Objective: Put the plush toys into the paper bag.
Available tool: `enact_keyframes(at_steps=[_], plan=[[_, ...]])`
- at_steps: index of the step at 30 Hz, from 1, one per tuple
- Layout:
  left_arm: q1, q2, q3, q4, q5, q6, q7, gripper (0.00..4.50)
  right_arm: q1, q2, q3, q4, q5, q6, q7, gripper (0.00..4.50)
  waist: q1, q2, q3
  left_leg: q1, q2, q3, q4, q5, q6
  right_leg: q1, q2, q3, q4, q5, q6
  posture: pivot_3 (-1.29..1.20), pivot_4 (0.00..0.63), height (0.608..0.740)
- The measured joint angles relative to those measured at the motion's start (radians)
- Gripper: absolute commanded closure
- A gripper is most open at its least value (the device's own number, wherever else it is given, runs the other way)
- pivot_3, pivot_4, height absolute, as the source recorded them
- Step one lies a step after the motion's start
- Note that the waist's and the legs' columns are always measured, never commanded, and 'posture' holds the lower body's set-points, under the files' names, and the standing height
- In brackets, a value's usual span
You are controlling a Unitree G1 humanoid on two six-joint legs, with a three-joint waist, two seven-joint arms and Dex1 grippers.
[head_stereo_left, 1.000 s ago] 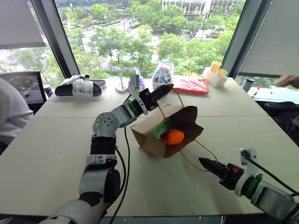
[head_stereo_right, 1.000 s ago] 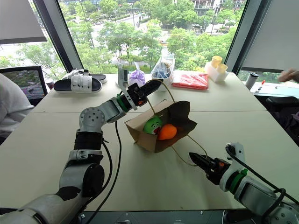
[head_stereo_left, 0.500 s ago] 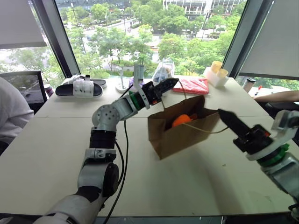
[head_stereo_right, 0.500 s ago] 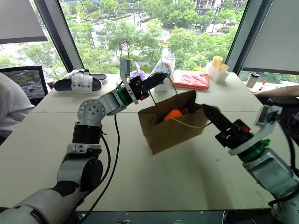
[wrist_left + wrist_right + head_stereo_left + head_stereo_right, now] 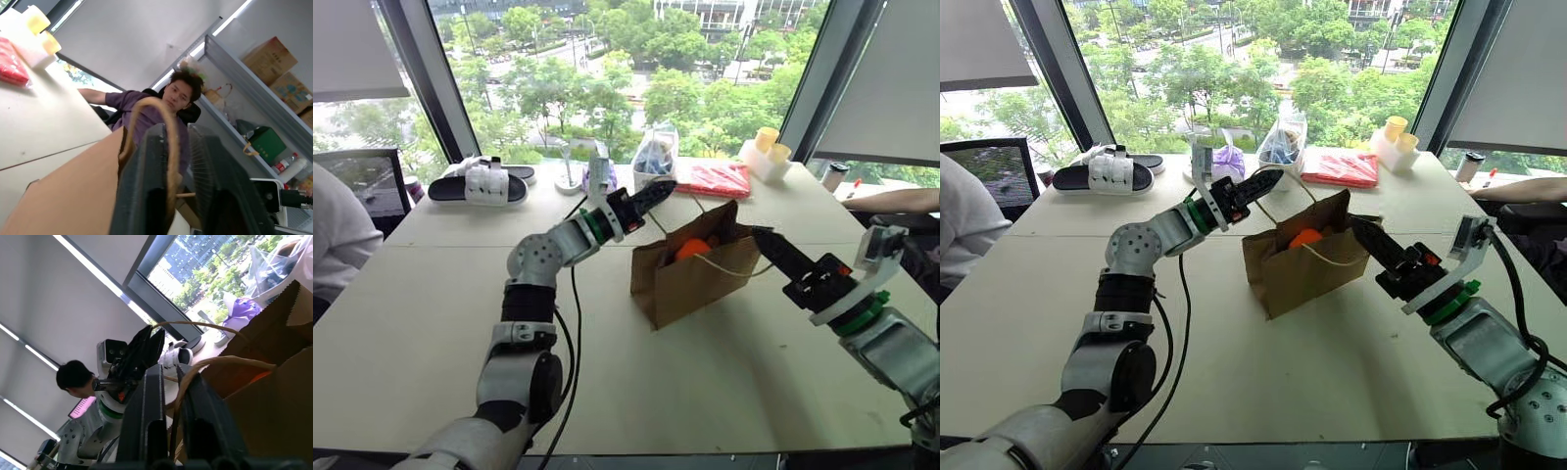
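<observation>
The brown paper bag point(image 5: 685, 279) stands upright on the table, mouth up. One plush toy, the orange one point(image 5: 693, 249), shows inside just under the rim; the rest of the inside is hidden. My left gripper point(image 5: 658, 191) hovers at the bag's far left top corner. In the left wrist view its fingers point(image 5: 151, 161) stand apart, and the beige loop handle point(image 5: 168, 122) runs loosely between them. My right gripper point(image 5: 762, 238) points at the bag's right side. Its fingers point(image 5: 146, 401) are slightly apart, with the other handle point(image 5: 220, 362) passing through the gap.
At the back of the table lie black-and-white sandals point(image 5: 480, 184), a clear plastic bag of items point(image 5: 654, 157), a purple tied bag point(image 5: 1227, 162), a red packet point(image 5: 715, 179) and yellow cups point(image 5: 766, 147). A person sits at the left point(image 5: 337, 235); another's arm point(image 5: 896, 201) rests at the right.
The bag lay on its side a second ago and now stands upright. My right gripper rose higher above the table at the bag's right handle. Both grippers' fingers have parted since half a second ago.
</observation>
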Motion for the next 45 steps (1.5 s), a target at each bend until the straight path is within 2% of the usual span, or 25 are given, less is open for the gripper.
enact_keyframes(at_steps=[1,3,5,6,10,14,17,19,22,27,33,45], plan=[[0.004,0.000,0.001,0.003,0.002,-0.002,-0.001,1.82,0.003,0.000,0.005,0.003,-0.019,-0.005,0.002,2.24,0.001,0.000,0.000,0.000,0.000,0.000,0.000,0.000,0.000,0.000,0.000,0.000,0.000,0.000,0.000,0.00,0.150,0.740],[0.005,0.002,0.006,0.019,0.003,-0.007,-0.002,0.70,0.011,0.000,0.008,0.006,-0.041,-0.011,0.012,1.11,0.001,0.000,0.000,0.000,0.000,0.000,0.000,0.000,0.000,0.000,0.000,0.000,0.000,0.000,0.000,0.00,0.150,0.740],[0.005,0.005,0.007,0.027,0.004,-0.009,-0.003,0.00,0.012,0.000,0.008,0.005,-0.049,-0.011,0.022,0.30,0.001,0.000,0.000,0.000,0.000,0.000,0.000,0.000,0.000,0.000,0.000,0.000,0.000,0.000,0.000,0.00,0.150,0.740],[0.005,0.007,0.007,0.031,0.003,-0.010,-0.007,0.00,0.017,-0.002,0.008,0.004,-0.057,-0.012,0.035,0.06,0.001,0.000,0.000,0.000,0.000,0.000,0.000,0.000,0.000,0.000,0.000,0.000,0.000,0.000,0.000,0.00,0.150,0.740],[0.005,0.054,0.008,0.034,0.000,-0.003,-0.055,0.00,0.103,-0.018,-0.003,-0.032,-0.078,-0.007,0.118,0.06,0.001,0.000,0.000,0.000,0.000,0.000,-0.001,0.000,0.000,0.000,0.000,0.000,0.000,0.000,0.000,0.00,0.150,0.740],[0.023,0.170,0.004,0.029,0.004,0.006,-0.163,0.00,0.254,-0.014,-0.020,-0.082,-0.097,0.000,0.241,0.06,-0.006,0.000,0.000,0.001,0.000,0.000,-0.001,0.000,0.000,0.000,0.001,0.000,0.000,0.000,0.000,0.00,0.150,0.740],[0.093,0.262,-0.049,0.003,0.053,-0.016,-0.273,0.00,0.275,-0.016,0.037,-0.076,-0.222,0.002,0.277,0.06,-0.020,0.000,0.000,0.002,0.000,0.001,0.000,0.000,0.000,0.001,0.001,0.001,0.001,0.000,0.000,0.00,0.150,0.740],[0.155,0.315,-0.129,-0.016,0.127,-0.072,-0.349,0.00,0.231,-0.011,0.115,-0.056,-0.318,0.005,0.271,0.57,-0.026,0.001,0.000,0.003,0.000,0.001,-0.001,0.000,0.000,0.001,0.001,0.001,0.002,0.000,0.000,0.00,0.150,0.740],[0.229,0.336,-0.206,-0.041,0.204,-0.131,-0.404,0.00,0.135,0.009,0.208,-0.008,-0.450,0.002,0.247,1.79,-0.020,0.001,0.000,0.001,0.001,0.000,-0.001,0.000,-0.001,-0.001,0.001,0.001,0.001,0.000,-0.001,0.00,0.150,0.740],[0.269,0.347,-0.283,-0.146,0.283,-0.200,-0.431,0.00,-0.037,0.102,0.314,0.074,-0.583,-0.001,0.205,4.40,-0.013,0.000,0.000,0.000,0.000,-0.003,-0.001,0.000,-0.001,-0.001,0.000,0.001,0.001,0.000,-0.001,0.00,0.150,0.740],[0.293,0.332,-0.343,-0.200,0.306,-0.233,-0.481,0.00,-0.130,0.145,0.369,0.137,-0.656,0.039,0.204,4.47,-0.019,0.000,0.000,0.000,0.000,-0.004,-0.003,0.000,-0.001,-0.003,0.000,0.001,0.001,0.000,-0.001,0.00,0.150,0.740],[0.329,0.266,-0.402,-0.294,0.358,-0.245,-0.435,0.00,-0.154,0.187,0.358,0.142,-0.682,0.100,0.185,4.47,-0.021,0.000,-0.001,0.000,0.000,-0.004,-0.003,0.000,-0.001,-0.002,0.000,0.001,0.001,0.000,-0.001,0.00,0.150,0.740]])
